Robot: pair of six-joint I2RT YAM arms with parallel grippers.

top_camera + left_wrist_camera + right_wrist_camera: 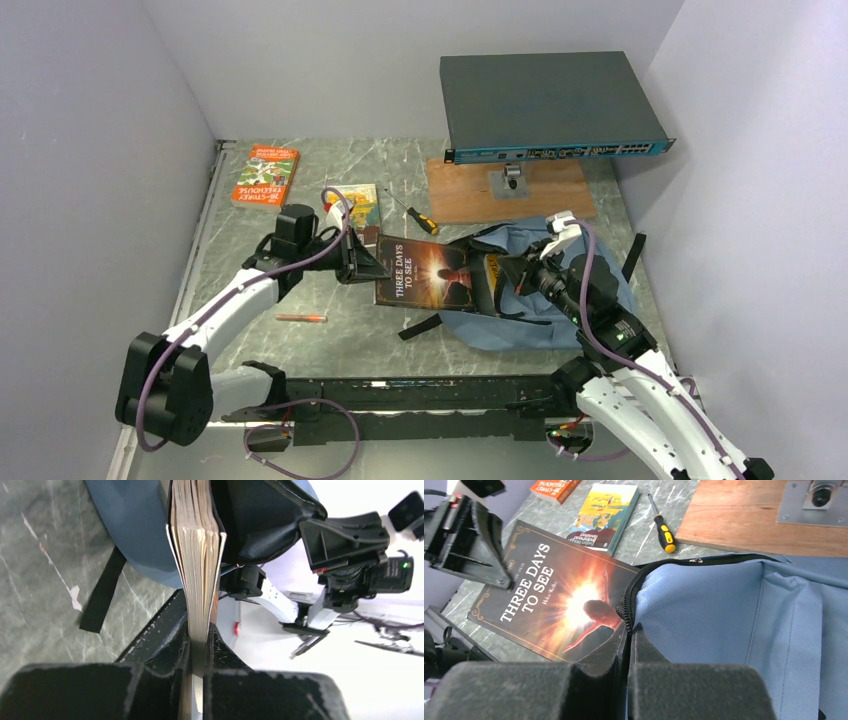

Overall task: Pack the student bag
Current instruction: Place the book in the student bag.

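Observation:
The student bag (545, 300), blue-grey with black straps, lies at the right of the table with its mouth facing left. My right gripper (512, 272) is shut on the bag's black zipper edge (626, 607) and holds the mouth up. My left gripper (365, 262) is shut on the left edge of a dark book titled "Three Days to See" (425, 272). In the left wrist view the book's page edge (197, 555) runs from my jaws (202, 635) to the bag's dark opening (260, 520). The book's far end sits at that opening.
An orange book (265, 175) and a yellow book (358, 205) lie at the back left. A yellow-handled screwdriver (420, 218) lies behind the bag, a red pen (300, 317) at front left. A grey box (550, 105) stands on a wooden board (510, 195).

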